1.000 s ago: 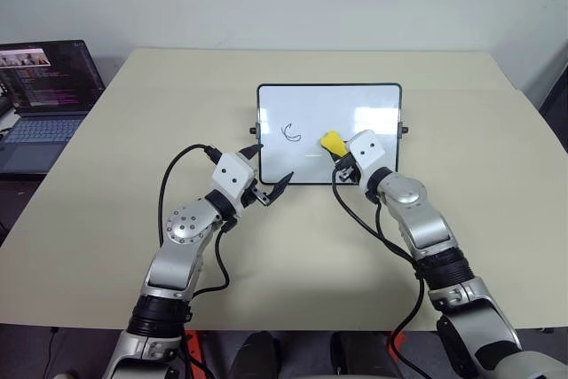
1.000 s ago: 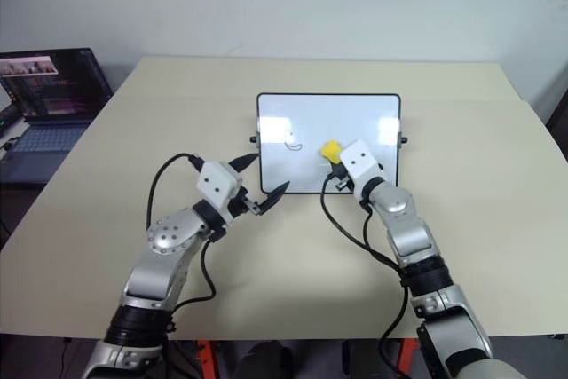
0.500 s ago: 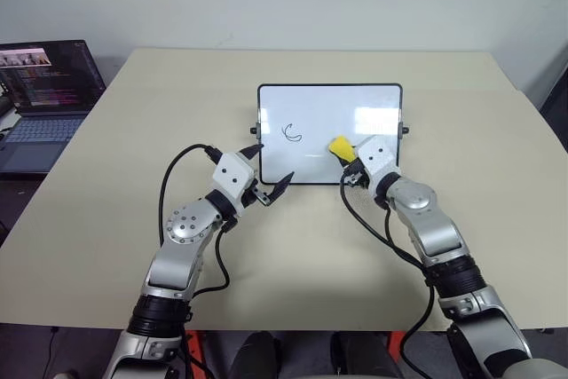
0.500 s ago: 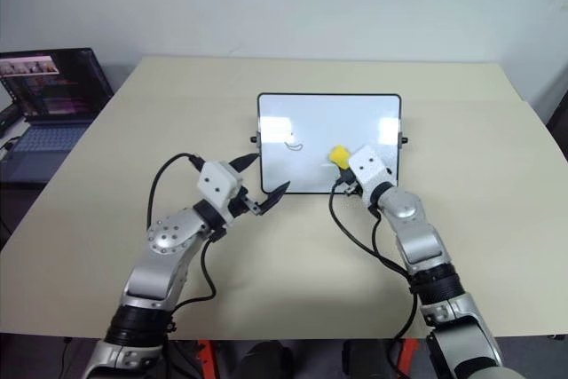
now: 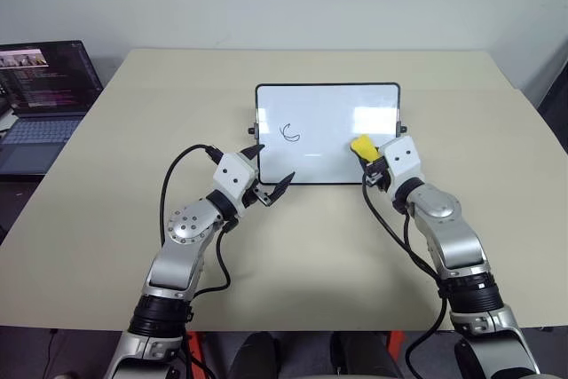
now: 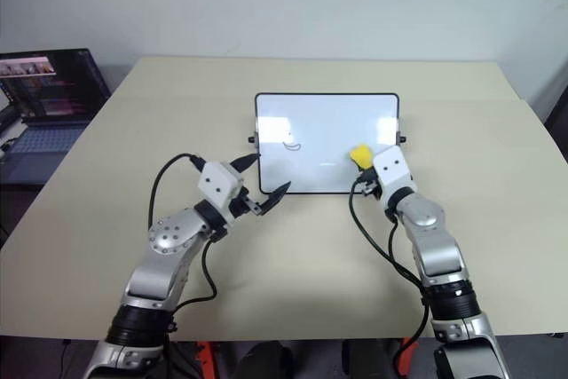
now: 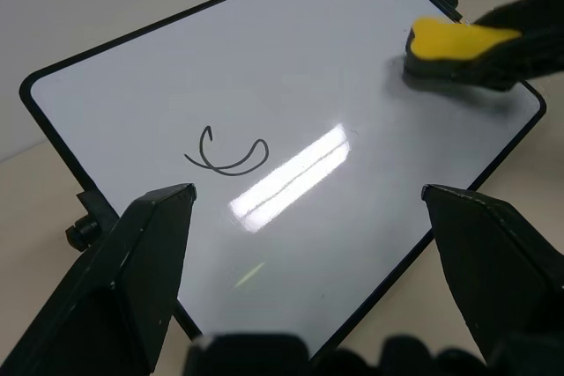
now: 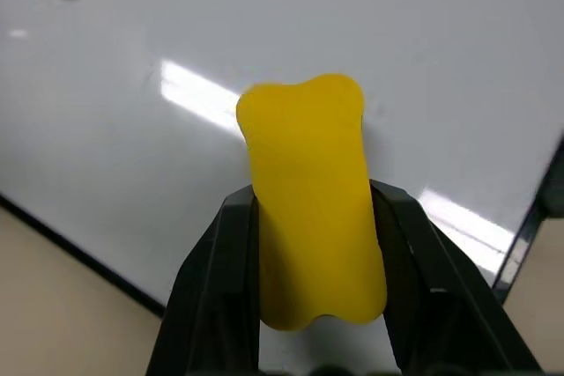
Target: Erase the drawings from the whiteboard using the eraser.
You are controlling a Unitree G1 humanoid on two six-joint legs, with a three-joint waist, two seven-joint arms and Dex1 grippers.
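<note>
I see the right gripper [image 5: 371,163] clenched on the eraser [image 5: 361,146], pressed on the whiteboard [image 5: 327,99] right of the remaining drawing [image 5: 289,133]. The left gripper [image 5: 269,170] hangs with jaws spread at the whiteboard's near left corner.

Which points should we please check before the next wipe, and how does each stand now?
1. Yellow sponge-like eraser clamped in the right tool: ok.
2. Eraser over the glossy white black-framed whiteboard, near its right end: ok.
3. Eraser pressed on the surface: cannot tell.
4. Board wiped clean: not ok; a black curved marker doodle remains on its left part.
5. Left tool open at the board's near-left corner, not on the doodle: ok.
6. Board flat on the beige table: ok.
</note>
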